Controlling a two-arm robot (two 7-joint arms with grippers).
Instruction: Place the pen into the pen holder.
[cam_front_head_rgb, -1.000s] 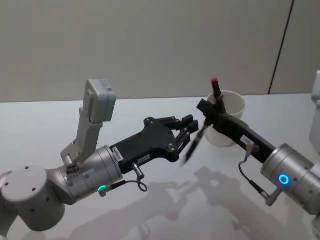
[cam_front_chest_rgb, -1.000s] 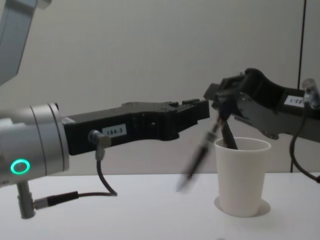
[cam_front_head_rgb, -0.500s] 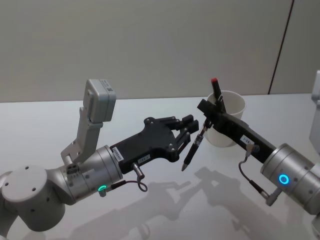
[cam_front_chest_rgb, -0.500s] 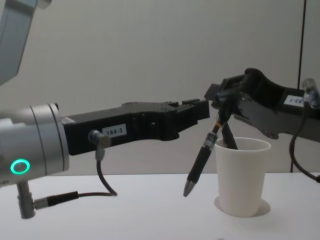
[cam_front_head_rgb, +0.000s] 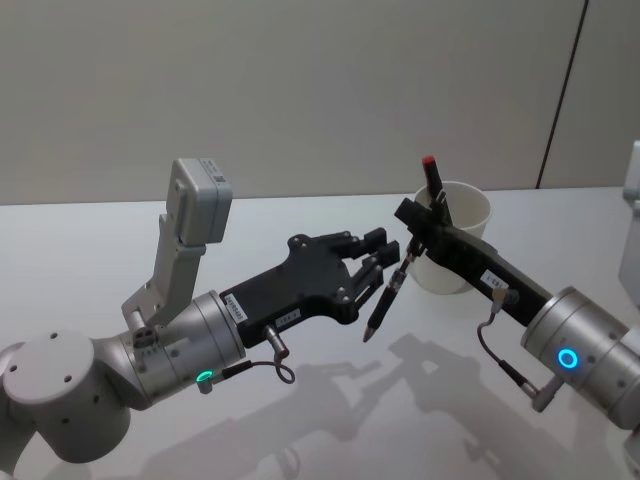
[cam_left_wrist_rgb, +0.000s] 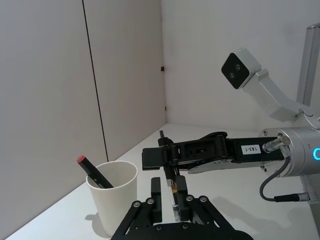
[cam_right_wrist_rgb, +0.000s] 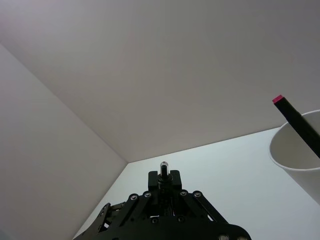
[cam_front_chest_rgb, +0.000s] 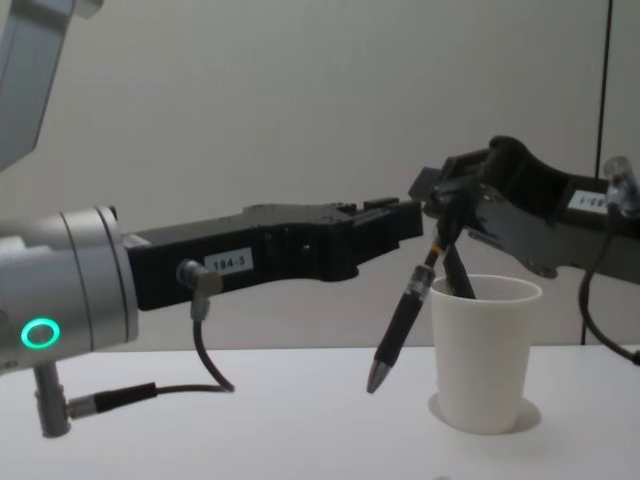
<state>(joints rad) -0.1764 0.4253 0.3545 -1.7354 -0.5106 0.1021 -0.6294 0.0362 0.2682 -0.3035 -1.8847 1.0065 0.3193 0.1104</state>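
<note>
A dark pen (cam_front_head_rgb: 388, 298) hangs tilted above the table, tip down and to the left of the white paper cup pen holder (cam_front_head_rgb: 472, 216). My right gripper (cam_front_head_rgb: 413, 243) is shut on the pen's upper end, just left of the holder's rim (cam_front_chest_rgb: 485, 290). My left gripper (cam_front_head_rgb: 375, 255) stands open beside the pen shaft, its fingers on either side of it in the left wrist view (cam_left_wrist_rgb: 169, 192). A second, red-capped pen (cam_front_head_rgb: 433, 180) leans inside the holder. From the side, the hanging pen (cam_front_chest_rgb: 405, 320) has its tip well above the table.
The white table (cam_front_head_rgb: 300, 420) spreads around the holder, and a grey wall stands behind it. The left arm's camera housing (cam_front_head_rgb: 198, 200) rises above its wrist. A white object (cam_front_head_rgb: 632, 190) stands at the far right edge.
A second ago the pen was a swinging blur below the right gripper; it has settled and hangs still. Neither arm has visibly moved.
</note>
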